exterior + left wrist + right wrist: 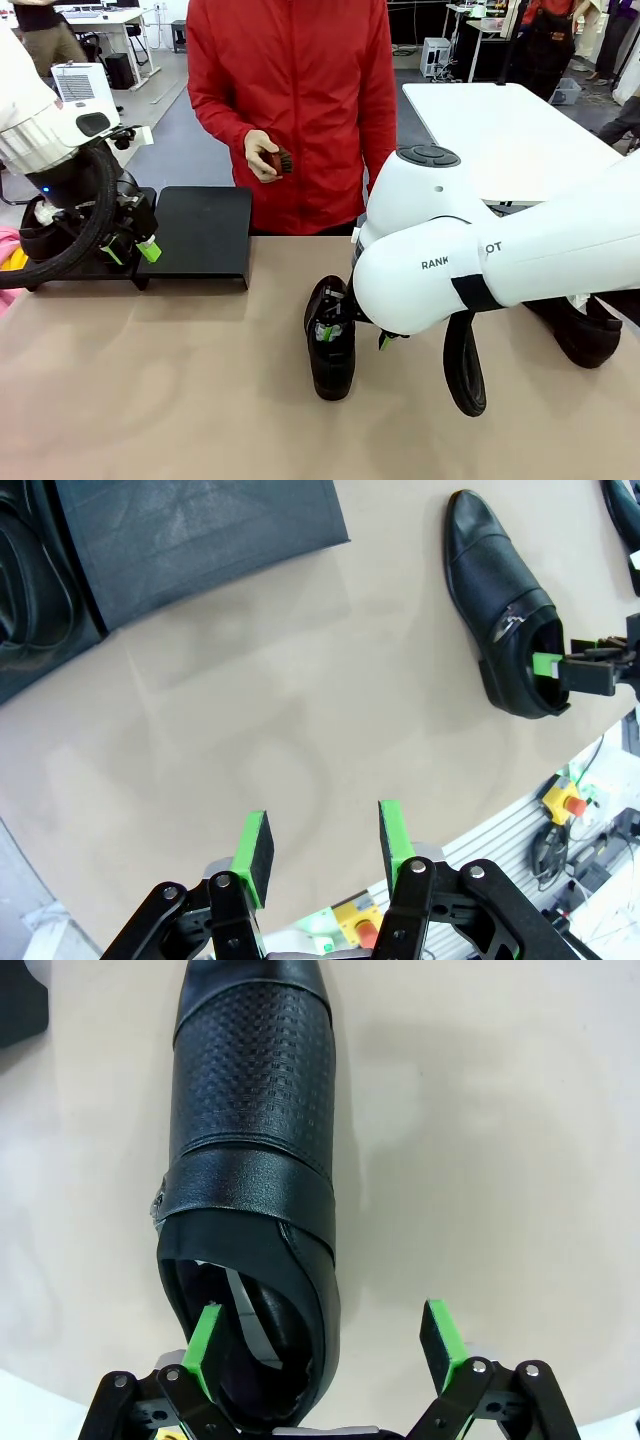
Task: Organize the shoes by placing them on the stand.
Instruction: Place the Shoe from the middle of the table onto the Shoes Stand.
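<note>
Beige table (pixel 200 400), R claw (pixel 322 1338) wide astride shoe (pixel 255 1110) rim

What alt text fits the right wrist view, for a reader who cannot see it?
A black dress shoe lies on a beige table, toe pointing away, its heel opening nearest the camera. The right tool stands open across the shoe's side wall, one green pad inside the opening and the other outside over bare table.

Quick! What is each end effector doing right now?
Left end effector: open, empty.
Right end effector: open, straddling one wall of the shoe.
</note>
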You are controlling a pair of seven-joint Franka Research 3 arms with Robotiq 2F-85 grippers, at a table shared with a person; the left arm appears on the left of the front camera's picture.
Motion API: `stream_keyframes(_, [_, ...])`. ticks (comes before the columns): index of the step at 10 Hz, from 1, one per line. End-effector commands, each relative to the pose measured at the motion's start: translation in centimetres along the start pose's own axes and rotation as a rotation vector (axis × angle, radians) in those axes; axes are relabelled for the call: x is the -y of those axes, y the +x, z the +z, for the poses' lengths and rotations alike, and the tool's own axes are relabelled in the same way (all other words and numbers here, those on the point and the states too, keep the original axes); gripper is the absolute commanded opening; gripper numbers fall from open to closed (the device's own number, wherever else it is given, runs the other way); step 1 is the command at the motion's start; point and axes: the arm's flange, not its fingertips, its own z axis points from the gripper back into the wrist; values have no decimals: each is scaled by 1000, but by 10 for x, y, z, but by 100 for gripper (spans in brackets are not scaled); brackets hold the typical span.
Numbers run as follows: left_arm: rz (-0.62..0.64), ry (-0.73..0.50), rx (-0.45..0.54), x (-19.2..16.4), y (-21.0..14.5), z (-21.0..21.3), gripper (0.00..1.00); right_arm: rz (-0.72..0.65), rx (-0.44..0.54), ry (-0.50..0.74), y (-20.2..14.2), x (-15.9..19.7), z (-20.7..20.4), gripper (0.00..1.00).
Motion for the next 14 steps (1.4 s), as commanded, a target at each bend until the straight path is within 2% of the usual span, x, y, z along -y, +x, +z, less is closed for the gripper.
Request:
stream_keyframes(1, [-3,-18,10,0,-1,1,57,12,16,0,4,-2,1,100])
stream_keyframes(5, [-3,-18,10,0,-1,1,57,0,0,0,0,0,0,100])
stream_keyframes(6, [-3,-18,10,0,-1,1,57,58,17,42,-9,2,24,100])
stream_keyframes(8, [-3,-18,10,0,-1,1,57,89,111,123,-16,26,78,100])
stream_keyframes(9, [-3,-18,10,0,-1,1,57,67,156,135,-13,40,94,100])
stream_keyframes(11, [0,0,0,0,0,0,57,-1,173,136,1,82,109,100])
stream_keyframes(14, [101,-40,-11,45,-20,1,57,-223,188,123,20,131,105,100])
